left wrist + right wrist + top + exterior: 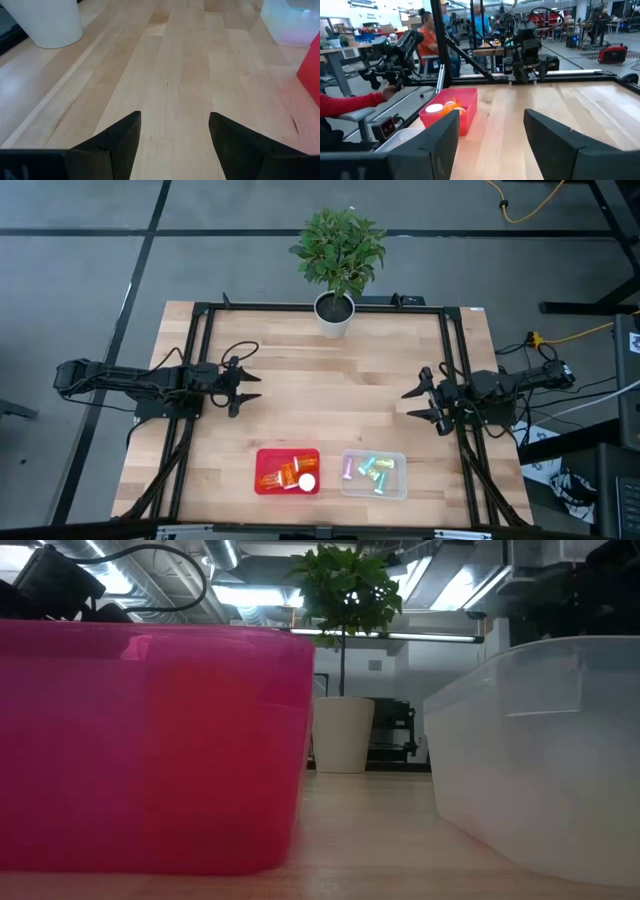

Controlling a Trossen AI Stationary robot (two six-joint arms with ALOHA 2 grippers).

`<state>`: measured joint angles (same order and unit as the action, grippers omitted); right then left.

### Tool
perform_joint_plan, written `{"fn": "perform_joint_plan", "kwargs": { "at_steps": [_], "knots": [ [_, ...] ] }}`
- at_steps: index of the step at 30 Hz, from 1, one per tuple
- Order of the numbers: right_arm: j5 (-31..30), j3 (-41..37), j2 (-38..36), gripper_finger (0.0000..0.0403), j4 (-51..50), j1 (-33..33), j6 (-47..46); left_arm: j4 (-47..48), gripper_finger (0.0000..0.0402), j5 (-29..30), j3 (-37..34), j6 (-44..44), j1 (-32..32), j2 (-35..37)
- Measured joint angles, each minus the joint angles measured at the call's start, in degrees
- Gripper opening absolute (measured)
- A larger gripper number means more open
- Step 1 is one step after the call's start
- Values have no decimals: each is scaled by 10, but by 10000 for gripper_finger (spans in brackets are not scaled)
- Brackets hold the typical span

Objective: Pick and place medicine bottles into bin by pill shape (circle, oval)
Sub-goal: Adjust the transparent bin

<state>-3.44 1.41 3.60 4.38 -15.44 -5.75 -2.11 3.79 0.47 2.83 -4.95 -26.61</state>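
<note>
The wooden tabletop point(330, 390) is observed from above with both arms parked at its sides. The left end effector point(250, 387) is held over the left part of the tabletop, its fingers spread apart and nothing gripped between them; bare wood is seen between the fingers in the left wrist view. The right end effector point(412, 404) is held over the right part, likewise spread open and empty.

Two bins are placed side by side at the near edge of the tabletop. In the red bin point(264, 455), translucent orange medicine bottles point(281, 476) with white caps are found lying together; one white cap point(307, 481) is seen facing upward. In the clear bin point(398, 457), just beside the red one, the pastel medicine bottles point(373, 470) are found: green, teal, pink and yellow pieces are made out, lying on their sides. No bottle is seen lying on the open tabletop.

A potted plant point(338, 252) in a white pot point(334, 312) is stationed at the far edge, centred. In the right wrist view, people point(427, 35) are seen in the room beyond the tabletop, and a red sleeve point(347, 106) is noted at the frame edge.
</note>
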Motion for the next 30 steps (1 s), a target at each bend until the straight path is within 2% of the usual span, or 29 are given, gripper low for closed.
{"fn": "perform_joint_plan", "kwargs": {
  "at_steps": [15, 19, 23, 26, 30],
  "knots": [
    [0, 2, 0, 225, 1, 0, -15, 0, 228, 0, 0, 0, 0, 0],
    [2, 2, 0, 225, 36, 0, 12, 0, 228, 0, 0, 0, 0, 0],
    [64, 6, 0, 225, 107, 0, 8, 0, 228, 0, 0, 0, 0, 0],
    [79, 33, 12, 225, 59, 0, 16, 0, 228, 0, 0, 0, 0, 0],
    [6, 74, 66, 225, -51, 0, -20, 0, 228, 0, 0, 0, 0, 0]
  ]
}}
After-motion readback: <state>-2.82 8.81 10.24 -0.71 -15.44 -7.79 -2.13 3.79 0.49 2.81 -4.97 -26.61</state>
